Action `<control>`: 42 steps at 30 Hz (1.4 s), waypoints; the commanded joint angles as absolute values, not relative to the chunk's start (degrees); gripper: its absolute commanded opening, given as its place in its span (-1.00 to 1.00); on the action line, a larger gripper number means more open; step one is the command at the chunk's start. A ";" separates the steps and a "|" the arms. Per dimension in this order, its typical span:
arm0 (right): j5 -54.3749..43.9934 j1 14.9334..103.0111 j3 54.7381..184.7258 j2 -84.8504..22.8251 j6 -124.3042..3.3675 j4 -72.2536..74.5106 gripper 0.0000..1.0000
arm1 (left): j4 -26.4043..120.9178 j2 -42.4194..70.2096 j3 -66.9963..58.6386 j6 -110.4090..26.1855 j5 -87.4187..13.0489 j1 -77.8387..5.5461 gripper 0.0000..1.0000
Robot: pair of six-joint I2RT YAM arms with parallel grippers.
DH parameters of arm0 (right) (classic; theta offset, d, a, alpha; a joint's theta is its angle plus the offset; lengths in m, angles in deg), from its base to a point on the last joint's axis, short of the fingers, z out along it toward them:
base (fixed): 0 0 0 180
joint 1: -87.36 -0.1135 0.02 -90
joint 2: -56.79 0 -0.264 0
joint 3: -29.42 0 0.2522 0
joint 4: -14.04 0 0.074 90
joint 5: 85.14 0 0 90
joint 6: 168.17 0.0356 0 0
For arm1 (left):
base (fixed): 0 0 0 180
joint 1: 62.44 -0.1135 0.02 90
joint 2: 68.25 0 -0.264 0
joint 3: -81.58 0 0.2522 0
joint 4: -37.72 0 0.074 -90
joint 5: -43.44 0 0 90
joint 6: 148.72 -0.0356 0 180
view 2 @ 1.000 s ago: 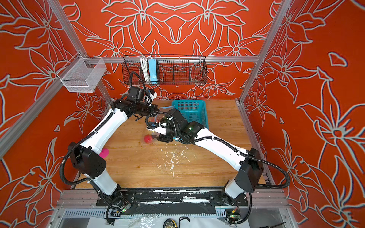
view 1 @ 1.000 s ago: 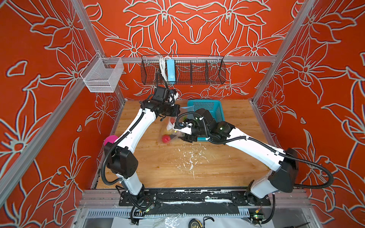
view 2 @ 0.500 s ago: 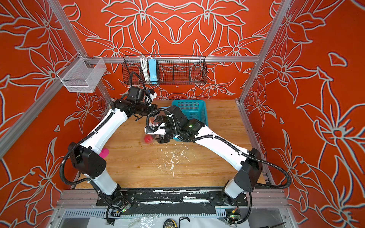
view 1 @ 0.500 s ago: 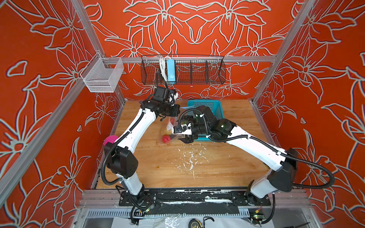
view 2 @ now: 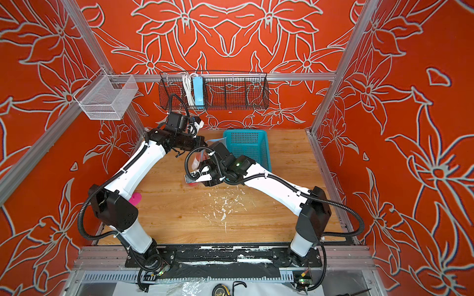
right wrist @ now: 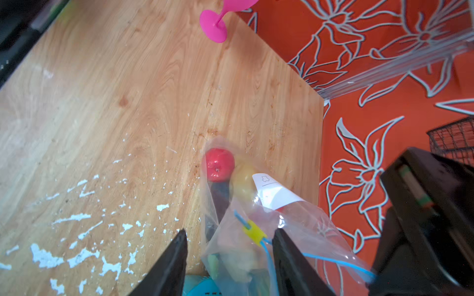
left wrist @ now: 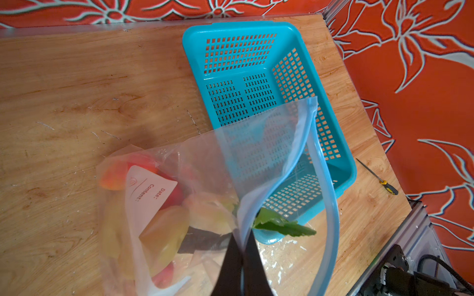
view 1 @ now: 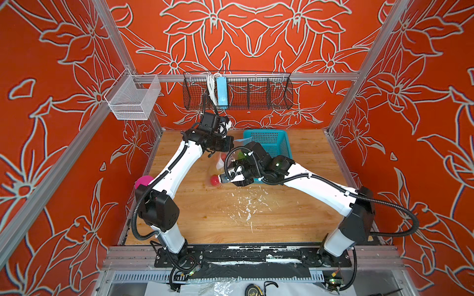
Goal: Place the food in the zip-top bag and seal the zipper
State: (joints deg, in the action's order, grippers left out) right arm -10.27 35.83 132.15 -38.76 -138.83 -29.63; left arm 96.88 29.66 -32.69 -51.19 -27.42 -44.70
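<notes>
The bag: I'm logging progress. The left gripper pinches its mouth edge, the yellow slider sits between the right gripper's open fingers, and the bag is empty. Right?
No: the bag is not empty; the left wrist view shows food inside. The left gripper does pinch its mouth edge, and the yellow slider does sit between the right gripper's open fingers.

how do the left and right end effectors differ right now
The left end effector is shut; the right end effector is open. The left pinches the zip-top bag at its mouth edge; the right only straddles the yellow slider, clamping nothing. Both are black and at the bag's mouth.
</notes>
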 commanded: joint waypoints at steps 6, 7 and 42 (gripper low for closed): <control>-8.06 34.80 137.74 -41.06 -143.41 -32.36 0.10 | 98.58 30.59 -34.05 -51.07 -26.60 -44.33 -1.00; -7.93 34.71 138.35 -41.48 -143.83 -32.85 0.09 | 98.57 30.64 -34.06 -50.99 -26.47 -44.33 -1.00; 3.81 32.69 143.65 -46.55 -148.48 -40.24 -0.24 | 100.00 31.24 -35.54 -51.60 -27.04 -44.06 -1.00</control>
State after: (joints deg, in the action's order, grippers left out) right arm 2.58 33.20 143.84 -46.80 -146.88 -39.58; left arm 99.00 30.51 -34.44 -51.04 -27.22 -44.37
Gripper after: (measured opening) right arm 0.380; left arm 0.049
